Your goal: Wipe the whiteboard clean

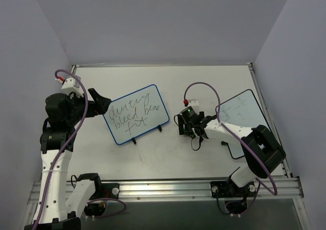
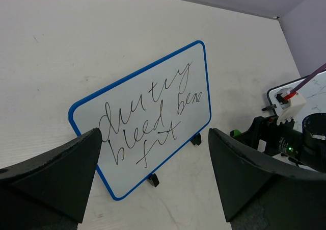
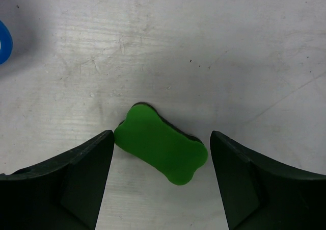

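Note:
The whiteboard point(image 1: 136, 113) has a thin blue frame, two small black feet and black handwritten scribbles. It stands tilted left of the table's middle and lies in the middle of the left wrist view point(image 2: 147, 112). My left gripper point(image 1: 104, 103) is open and empty just left of the board, its jaws facing it point(image 2: 155, 134). A green bone-shaped eraser point(image 3: 160, 144) lies flat on the table. My right gripper point(image 3: 161, 134) is open and low over it, one finger on each side and not touching. In the top view the right gripper point(image 1: 187, 130) is right of the board and hides the eraser.
A second white board with a black frame point(image 1: 239, 107) lies at the right, partly under the right arm; it also shows in the left wrist view point(image 2: 300, 90). A metal rail point(image 1: 168, 189) runs along the near table edge. Grey walls enclose the table.

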